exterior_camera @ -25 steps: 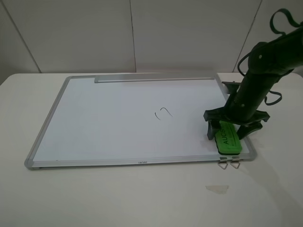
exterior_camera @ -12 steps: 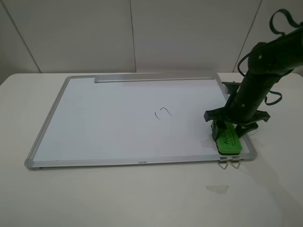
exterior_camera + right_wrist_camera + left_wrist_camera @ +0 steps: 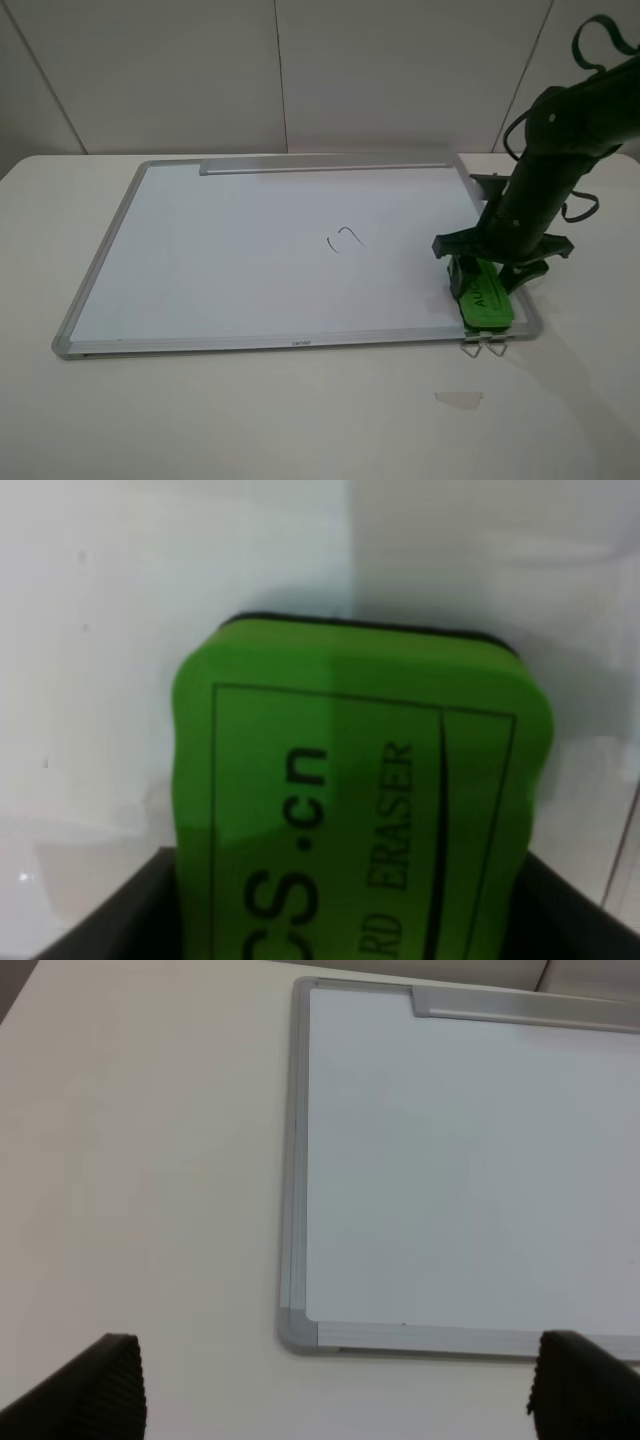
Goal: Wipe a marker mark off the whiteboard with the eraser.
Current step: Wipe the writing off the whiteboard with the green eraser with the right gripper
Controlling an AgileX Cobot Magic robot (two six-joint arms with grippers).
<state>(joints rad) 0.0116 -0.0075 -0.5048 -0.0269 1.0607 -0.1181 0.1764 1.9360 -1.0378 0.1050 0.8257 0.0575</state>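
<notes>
The whiteboard (image 3: pixel 250 250) lies flat on the table, with the marker mark (image 3: pixel 345 240), a small dark squiggle, near its middle. At the board's near right corner sits the green eraser (image 3: pixel 487 298). My right gripper (image 3: pixel 485 275) comes down on it from above, fingers pressed against both its sides. In the right wrist view the eraser (image 3: pixel 360 790) fills the space between the black fingers. My left gripper (image 3: pixel 340 1395) is open and hangs over bare table beside the whiteboard's (image 3: pixel 460 1180) near left corner. It does not show in the high view.
A metal tray strip (image 3: pixel 325 168) runs along the board's far edge. Two metal clips (image 3: pixel 485 347) stick out below the eraser's corner. A small pale scrap (image 3: pixel 458 398) lies on the white table (image 3: pixel 300 420) in front.
The right gripper's fingers have drawn in slightly, tight against the eraser's sides. The eraser and the board stayed where they were.
</notes>
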